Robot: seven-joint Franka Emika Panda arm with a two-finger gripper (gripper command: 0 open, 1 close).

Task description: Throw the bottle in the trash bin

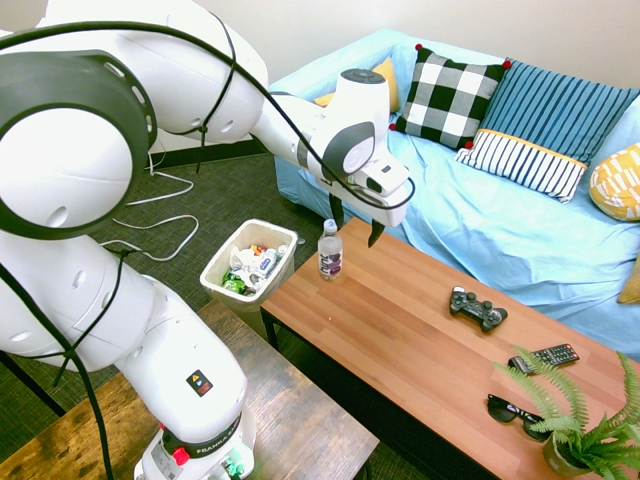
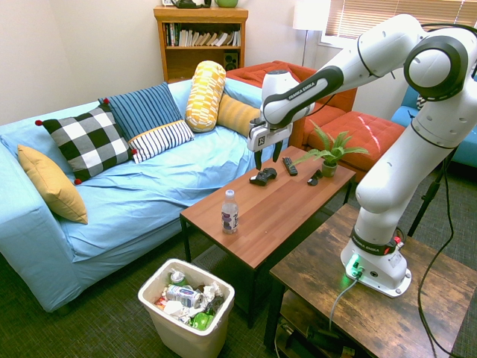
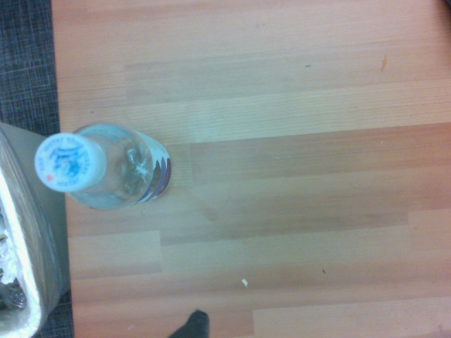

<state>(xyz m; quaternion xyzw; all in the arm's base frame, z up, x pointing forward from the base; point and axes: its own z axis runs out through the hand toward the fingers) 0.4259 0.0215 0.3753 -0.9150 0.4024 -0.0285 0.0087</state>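
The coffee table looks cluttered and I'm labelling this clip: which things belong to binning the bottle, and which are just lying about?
Belongs to the job:
- bottle, upright at the table's end
- trash bin, on the floor beside that end
- end effector, open, above the table

Just lying about:
- game controller
- remote
- sunglasses
- potted plant
- cushions on the sofa

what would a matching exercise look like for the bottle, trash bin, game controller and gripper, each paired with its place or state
Things:
1. small clear plastic bottle with white cap
2. white rectangular plastic trash bin
3. black game controller
4. two-finger gripper

Places or states:
A. on the floor beside the wooden table's end, holding rubbish
B. open, hanging above the table
C. upright near the table's end
D. lying mid-table towards the sofa

Pairs: 1-C, 2-A, 3-D, 4-B
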